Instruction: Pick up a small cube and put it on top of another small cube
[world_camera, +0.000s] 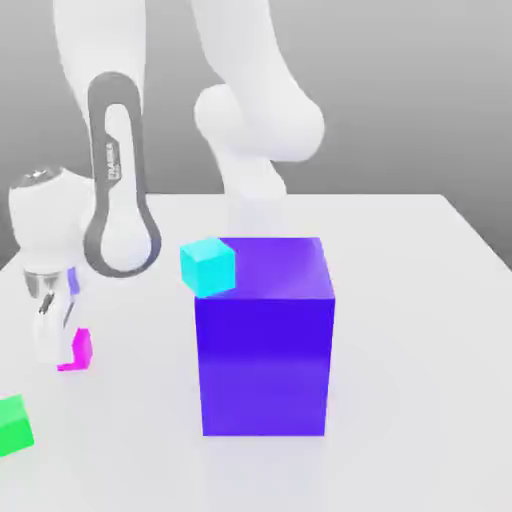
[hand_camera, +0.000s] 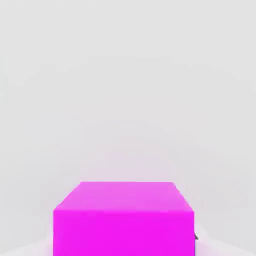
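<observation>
Magenta small cube (world_camera: 76, 351) on worktop (world_camera: 420, 300), near-left in exterior view, beside fingers (world_camera: 46, 335). Finger state: cannot tell. Hand view: cube (hand_camera: 123, 217) close below. Judged early: grasp pending, lift and stacking left. Cyan cube (world_camera: 208, 266) mid-scene, touching big blue block (world_camera: 264, 340); green cube (world_camera: 14, 425) at near-left edge.

Hand (world_camera: 50, 335) low, pointing down, arm bent.
</observation>
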